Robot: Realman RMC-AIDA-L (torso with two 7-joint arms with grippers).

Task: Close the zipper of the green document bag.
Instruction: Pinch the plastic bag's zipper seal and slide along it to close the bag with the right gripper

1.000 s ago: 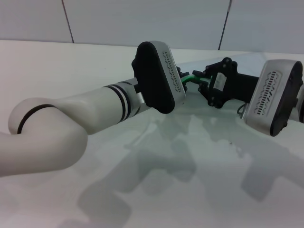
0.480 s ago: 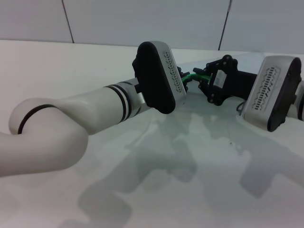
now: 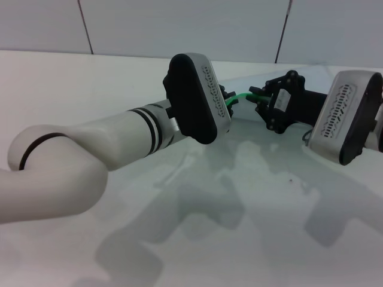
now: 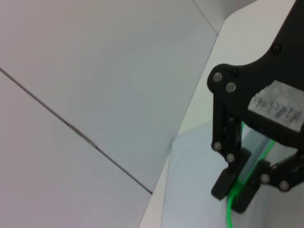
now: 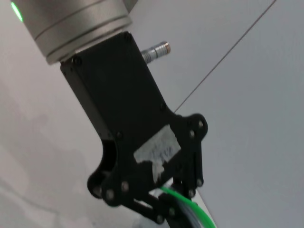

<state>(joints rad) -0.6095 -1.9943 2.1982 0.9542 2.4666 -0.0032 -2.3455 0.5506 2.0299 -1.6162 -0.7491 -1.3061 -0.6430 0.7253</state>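
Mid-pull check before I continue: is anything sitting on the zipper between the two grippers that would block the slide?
Nothing visible blocks it. The zipper runs bare between the left gripper and right gripper, both shut on it.

A big white table [image 3: 72, 84] fills most of the view. Soft grey shadows [image 3: 203, 203] lie on it, below the arms. Behind the table, past the hands, stands a pale grey wall [image 3: 179, 27]. Thin dark lines [image 3: 85, 27] split the wall into panels.
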